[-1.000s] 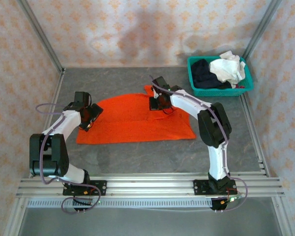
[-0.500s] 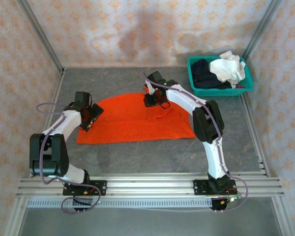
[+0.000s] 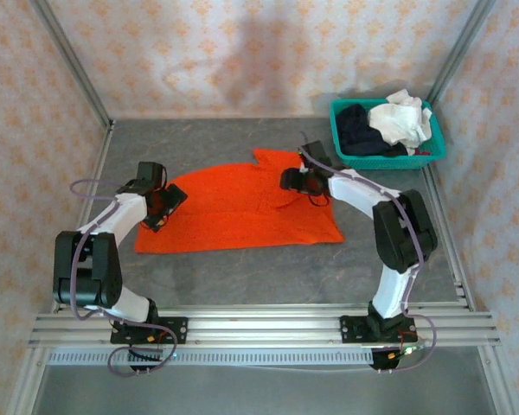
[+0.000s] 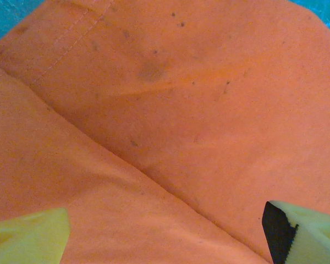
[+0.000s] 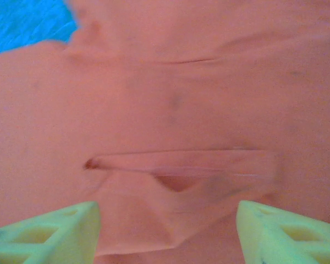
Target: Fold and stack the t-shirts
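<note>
A large bright orange t-shirt lies spread flat in the middle of the table. My left gripper hovers over its left edge, open, with smooth orange cloth and a seam beneath its yellow fingers. My right gripper is over the shirt's upper right part, open, its fingers wide on either side of a small raised fold. A dark navy shirt and a white shirt lie bunched in the basket.
The teal mesh basket stands at the back right corner. Metal frame posts and patterned walls close in the table on three sides. Bare grey tabletop lies in front of the shirt, ahead of the rail with the arm bases.
My right gripper first moved left and back, then swung right over the shirt's upper right. The left gripper shifted only slightly. The shirt lies much as before.
</note>
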